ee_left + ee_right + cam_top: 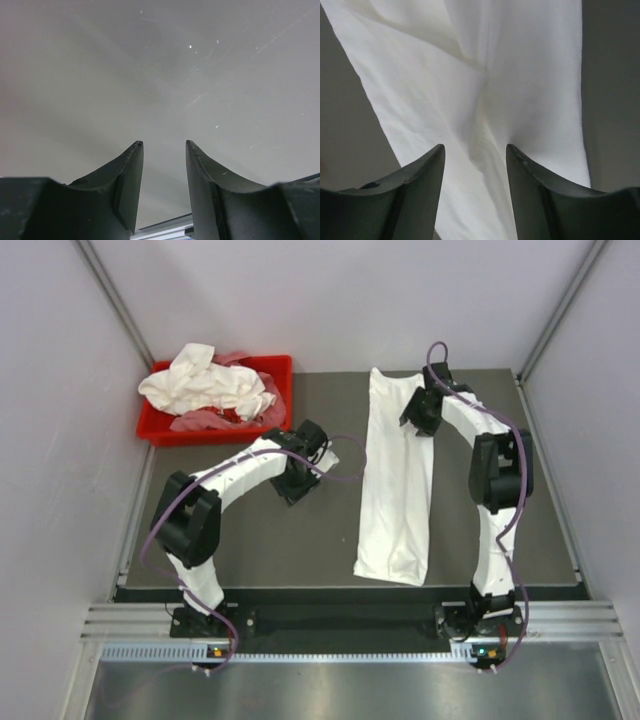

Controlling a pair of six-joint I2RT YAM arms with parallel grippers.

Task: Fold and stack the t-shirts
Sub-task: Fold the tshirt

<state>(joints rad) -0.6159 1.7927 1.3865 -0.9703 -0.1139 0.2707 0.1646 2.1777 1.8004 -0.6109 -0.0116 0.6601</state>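
The dark grey table (250,540) fills the middle of the top view. On its right half lies the folded t-shirt (395,500), a long white strip running from the far edge towards the near one (its near end slightly skewed to the left). At the far left corner sits the red bin (160,425), holding a crumpled heap of t-shirts (205,385) with some pink cloth (200,422) under it. The right gripper (420,415) hangs over the far end of the strip; its wrist view shows the jaws parted above the creased white fabric (470,75), nothing pinched between them. The left gripper (300,480) is over bare table, between bin and strip, its jaws likewise apart and empty (164,144)
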